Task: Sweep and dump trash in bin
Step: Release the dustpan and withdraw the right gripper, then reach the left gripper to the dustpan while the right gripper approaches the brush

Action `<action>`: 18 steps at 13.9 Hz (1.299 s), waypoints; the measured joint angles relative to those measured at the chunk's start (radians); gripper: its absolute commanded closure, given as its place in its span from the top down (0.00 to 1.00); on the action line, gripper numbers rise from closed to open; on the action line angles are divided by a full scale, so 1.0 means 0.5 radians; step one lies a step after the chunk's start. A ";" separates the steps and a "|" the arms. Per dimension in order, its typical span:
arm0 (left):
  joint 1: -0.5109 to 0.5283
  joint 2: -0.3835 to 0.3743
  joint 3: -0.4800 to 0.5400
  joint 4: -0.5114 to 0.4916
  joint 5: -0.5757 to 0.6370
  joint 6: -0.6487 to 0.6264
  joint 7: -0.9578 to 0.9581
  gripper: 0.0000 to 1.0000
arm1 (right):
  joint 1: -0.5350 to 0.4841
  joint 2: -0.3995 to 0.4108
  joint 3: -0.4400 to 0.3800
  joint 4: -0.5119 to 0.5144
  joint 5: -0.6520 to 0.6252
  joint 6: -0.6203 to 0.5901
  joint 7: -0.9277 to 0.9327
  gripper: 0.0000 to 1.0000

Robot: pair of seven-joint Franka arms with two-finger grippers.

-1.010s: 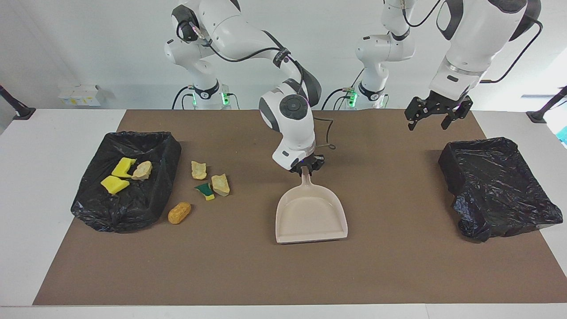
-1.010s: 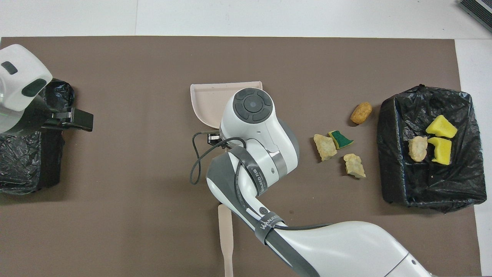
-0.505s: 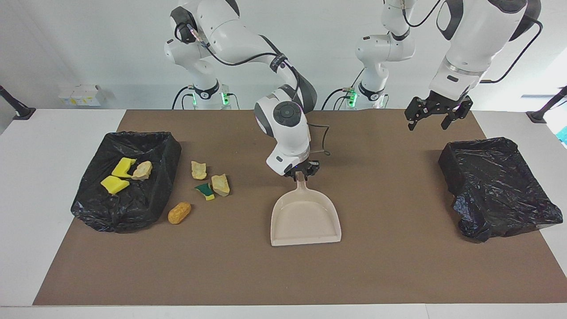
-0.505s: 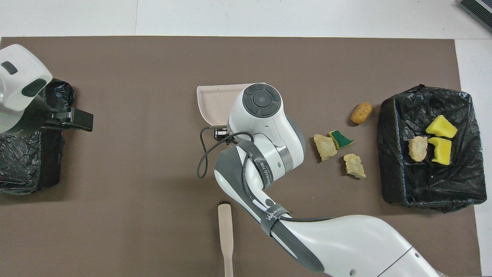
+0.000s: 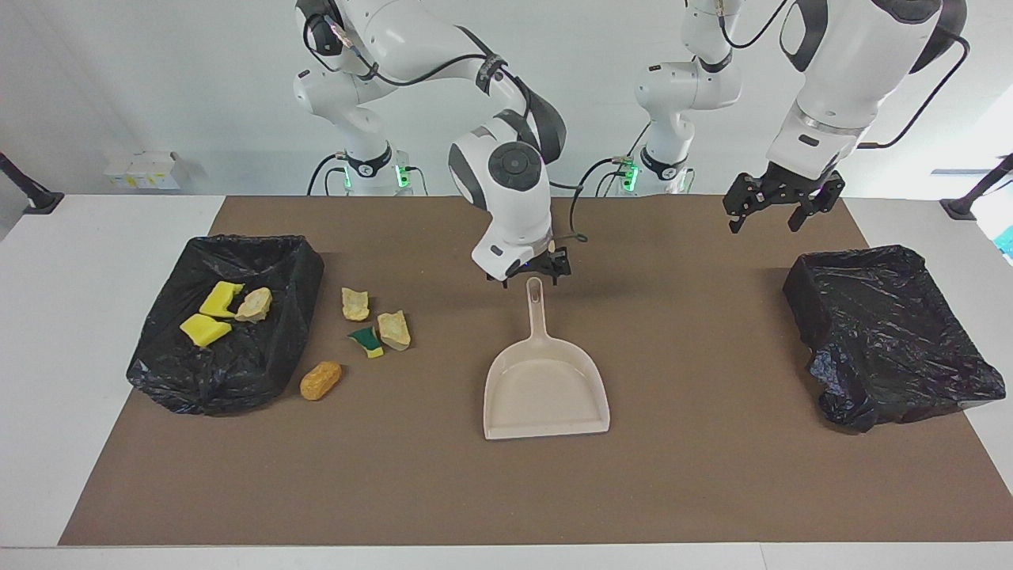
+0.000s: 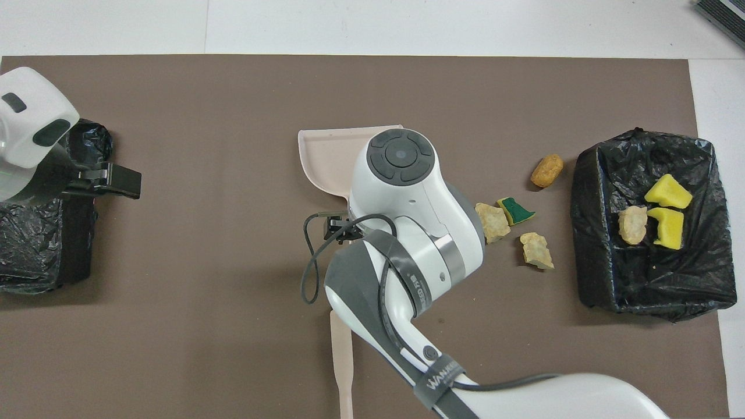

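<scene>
Arms (image 5: 506, 182): 2, white shells, grey joint bands.
Grippers: black.
Cables (image 6: 314, 256): black, looped.
Base lights (image 5: 404, 176): green.

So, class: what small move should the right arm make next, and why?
Probably lift the right end effector clear and swing it toward the flat beige tool lying nearer the robots. It hangs open over the handle of the dustpan, not gripping it. The dustpan lies flat on the mat, and four scraps lie loose beside the bin, unswept.
</scene>
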 measured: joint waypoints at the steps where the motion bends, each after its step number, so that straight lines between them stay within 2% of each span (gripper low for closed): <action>1: 0.000 0.000 0.000 0.000 0.000 0.000 0.000 1.00 | 0.015 -0.116 0.001 -0.125 0.002 -0.013 0.000 1.00; 4: 0.003 -0.003 0.003 0.001 0.000 0.000 0.000 1.00 | 0.117 -0.396 0.005 -0.459 0.022 -0.013 0.008 1.00; 6: 0.010 -0.011 0.006 0.010 0.000 0.000 0.000 1.00 | 0.205 -0.498 0.007 -0.586 0.064 0.003 0.062 1.00; 9: 0.020 -0.035 0.005 0.028 0.000 0.000 0.000 1.00 | 0.323 -0.574 0.010 -0.712 0.146 0.100 0.214 1.00; 14: 0.014 -0.036 -0.031 0.016 0.000 0.003 0.000 1.00 | 0.513 -0.745 0.011 -1.064 0.215 0.326 0.353 1.00; 18: -0.087 0.030 -0.049 -0.065 -0.001 0.139 -0.020 1.00 | 0.735 -0.750 0.013 -1.290 0.217 0.557 0.516 1.00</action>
